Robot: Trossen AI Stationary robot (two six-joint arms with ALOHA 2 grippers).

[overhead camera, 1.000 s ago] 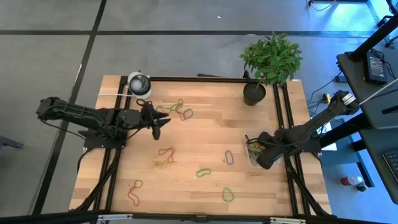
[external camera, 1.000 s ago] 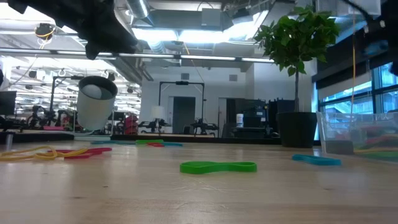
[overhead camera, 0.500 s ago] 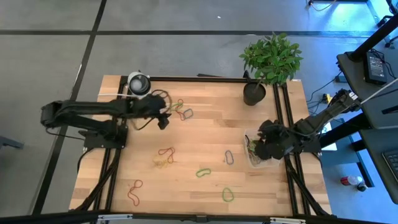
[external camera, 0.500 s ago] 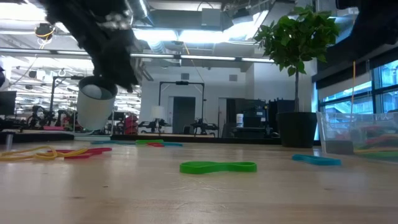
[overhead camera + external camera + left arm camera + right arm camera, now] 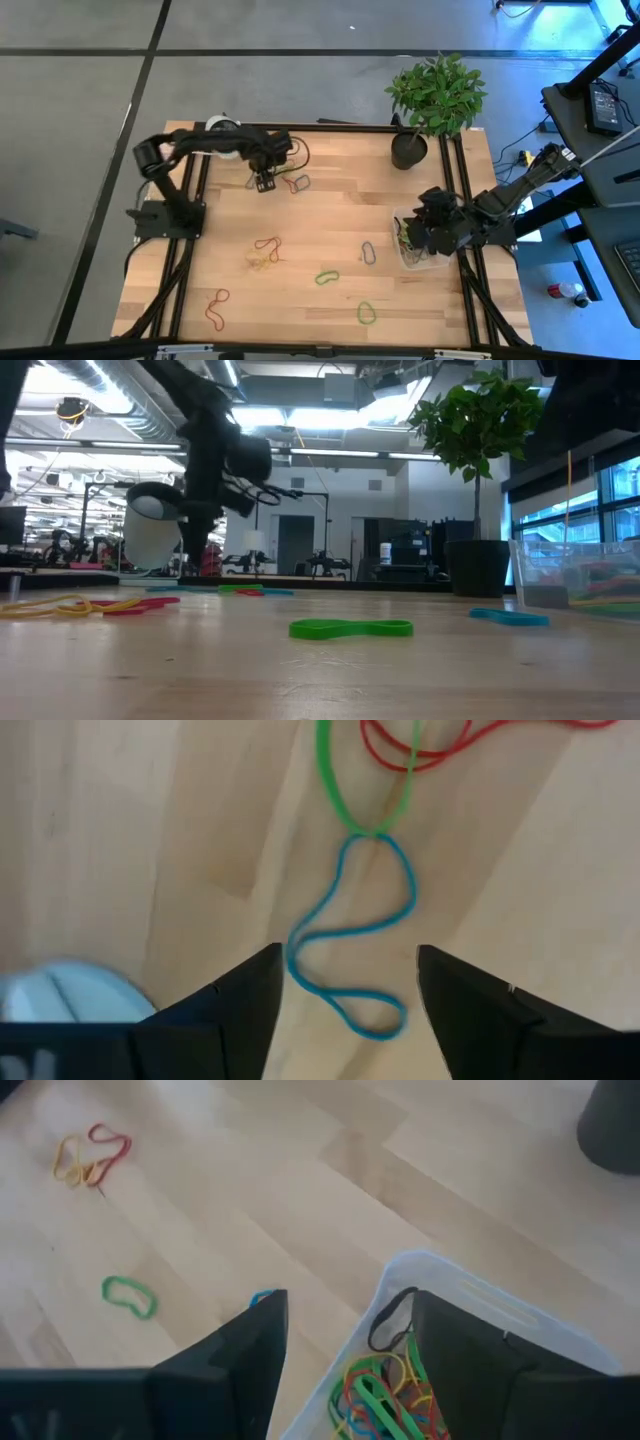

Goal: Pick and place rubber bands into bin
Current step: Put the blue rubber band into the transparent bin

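Left end effector (image 5: 345, 985) is seen released, fingers spread, w/ a blue rubber band (image 5: 350, 945) lying on the bench (image 5: 330, 215) between them, apparently untouched. Green band (image 5: 350, 780) and red band (image 5: 440, 740) just beyond. Right end effector (image 5: 350, 1345) is released, empty, above the bin (image 5: 480, 1305) of bands.

Rubber bands (image 5: 267, 250): thin floppy loops, red, yellow, green and blue, scattered flat on the wood; 1 blue loop (image 5: 350, 945) twisted into a figure-8, touching a green one (image 5: 352, 780). Bin (image 5: 480, 1320): clear, low-walled, upright near the right table edge, holding a tangle of coloured bands (image 5: 385, 1385).
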